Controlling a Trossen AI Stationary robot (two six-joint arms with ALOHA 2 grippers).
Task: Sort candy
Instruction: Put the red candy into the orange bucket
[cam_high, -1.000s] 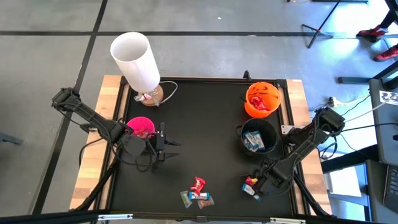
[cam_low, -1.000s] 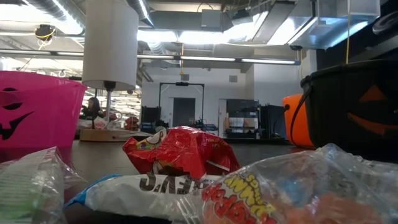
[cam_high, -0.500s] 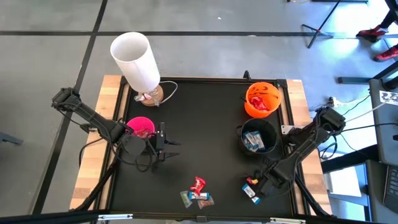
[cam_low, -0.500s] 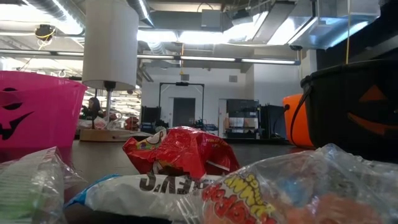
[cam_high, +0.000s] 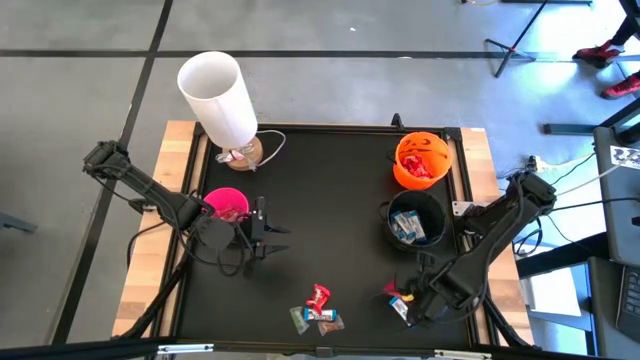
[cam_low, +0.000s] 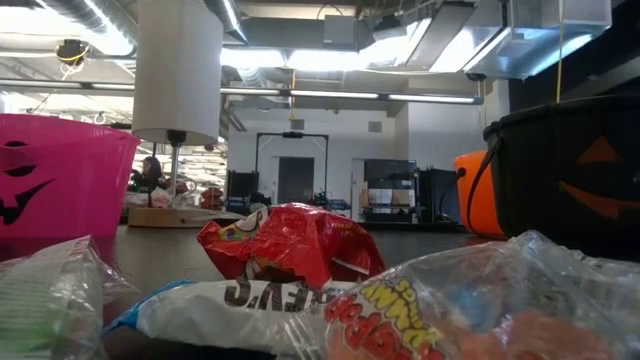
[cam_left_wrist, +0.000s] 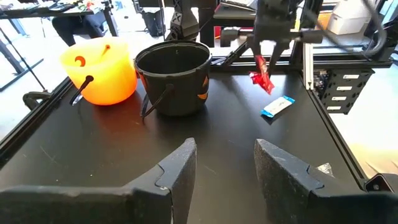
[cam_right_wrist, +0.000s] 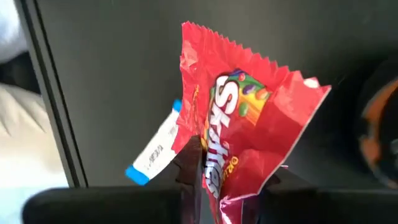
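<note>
Between my right gripper's (cam_right_wrist: 227, 186) fingers I am pinching a red packet (cam_right_wrist: 239, 124) reading "Skittles", lifted off the mat near the table's front right; in the high view that gripper (cam_high: 405, 297) is hanging over a blue-and-white sweet (cam_high: 404, 311) lying flat. Nearest the low camera, a small heap of candy (cam_low: 290, 270) is lying at front centre, one clear wrapper showing upside-down letters I cannot make out. Behind my right arm the black bowl (cam_high: 415, 220) and orange bowl (cam_high: 421, 160) are holding more sweets. My left gripper (cam_high: 272, 231) is hovering empty, fingers spread, beside the pink bowl (cam_high: 226, 205).
</note>
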